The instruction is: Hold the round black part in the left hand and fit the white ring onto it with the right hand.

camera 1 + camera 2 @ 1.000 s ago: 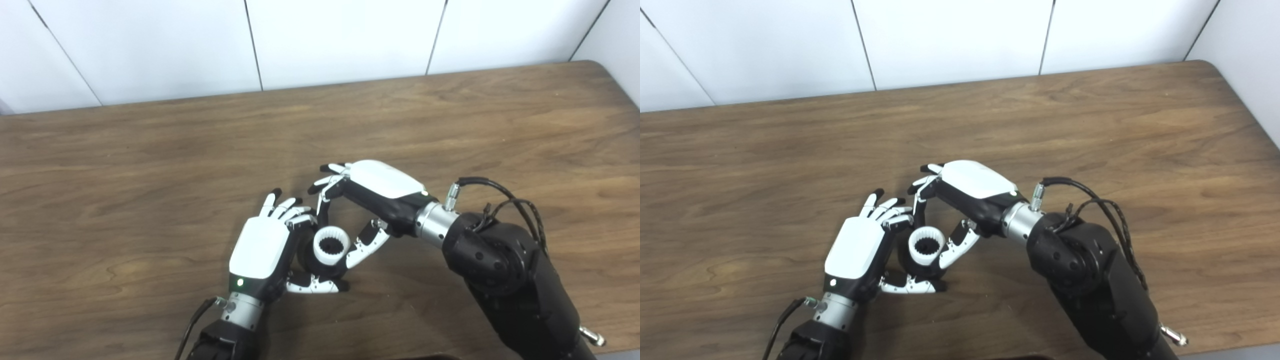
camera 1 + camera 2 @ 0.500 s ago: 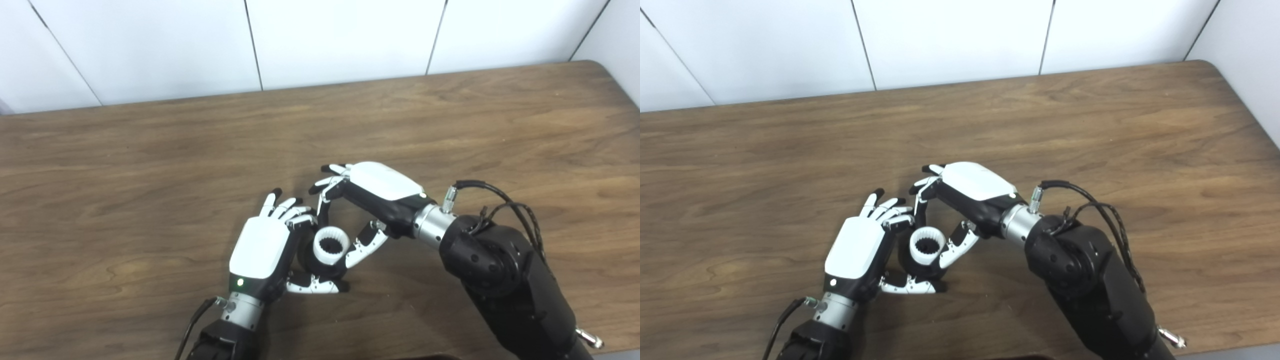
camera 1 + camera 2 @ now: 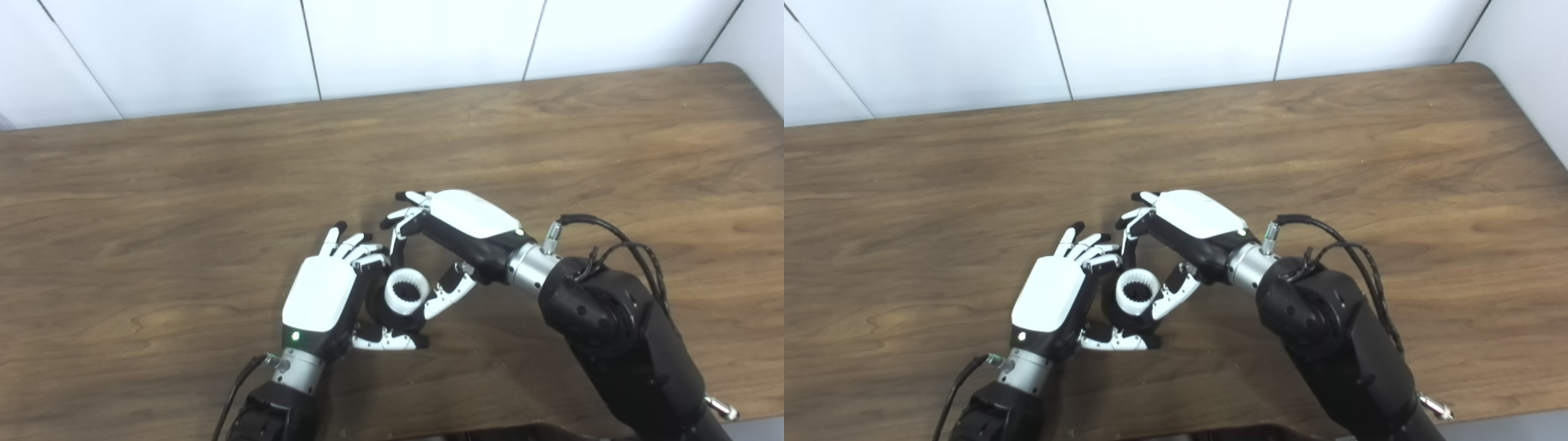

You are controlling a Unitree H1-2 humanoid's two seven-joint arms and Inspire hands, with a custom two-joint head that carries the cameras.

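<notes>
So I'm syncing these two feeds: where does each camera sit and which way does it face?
Left eye view: on the head, looking down at the table; shows both arms, left hand, right hand.
Right eye view: beside it, same downward aim, scene shifted leftward.
Shared: the white ring on the round black part.

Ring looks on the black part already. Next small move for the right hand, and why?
Probably a short press down with the right hand to seat the white ring, then let go. The ring sits on top of the round black part, which the left hand cups, and the right hand's thumb and a fingertip flank it. Whether it is fully seated cannot be told.
</notes>
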